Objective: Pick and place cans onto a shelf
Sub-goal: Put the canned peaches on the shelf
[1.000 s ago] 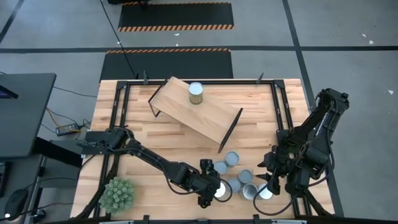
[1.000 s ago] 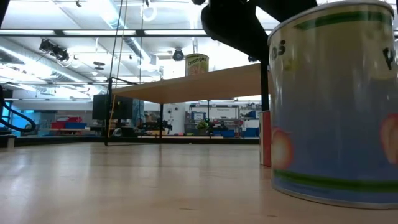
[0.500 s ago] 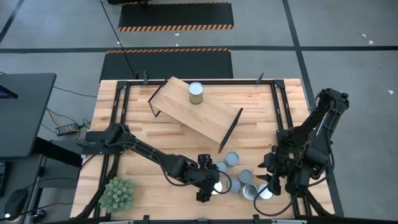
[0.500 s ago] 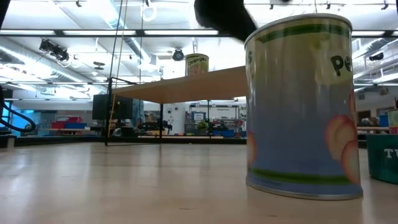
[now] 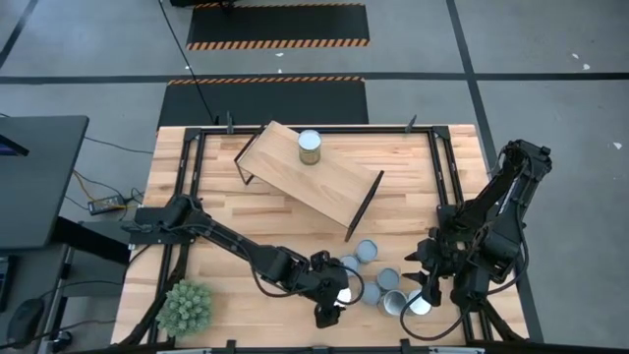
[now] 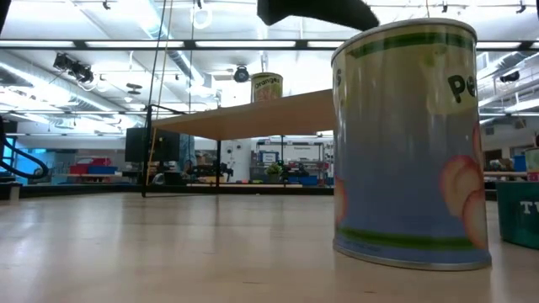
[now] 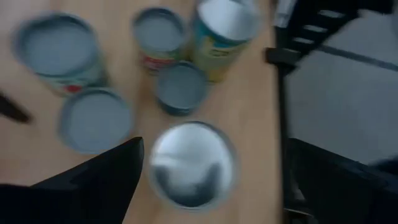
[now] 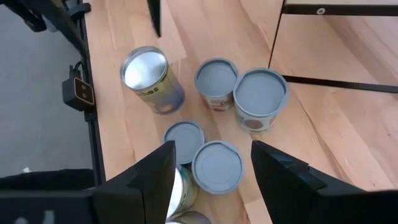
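The cans (image 5: pixel 378 280) stand crowded together near the table's front edge, and one can (image 5: pixel 310 147) is already on the shelf (image 5: pixel 324 182). The left gripper (image 5: pixel 334 295) hangs over a silver-topped can (image 7: pixel 193 162) with its fingers wide open, holding nothing. The neighbour cans are just beside this one, so a finger coming down may hit one and tip it. The right gripper (image 8: pixel 208 171) waits half open, holding nothing, above the same group.
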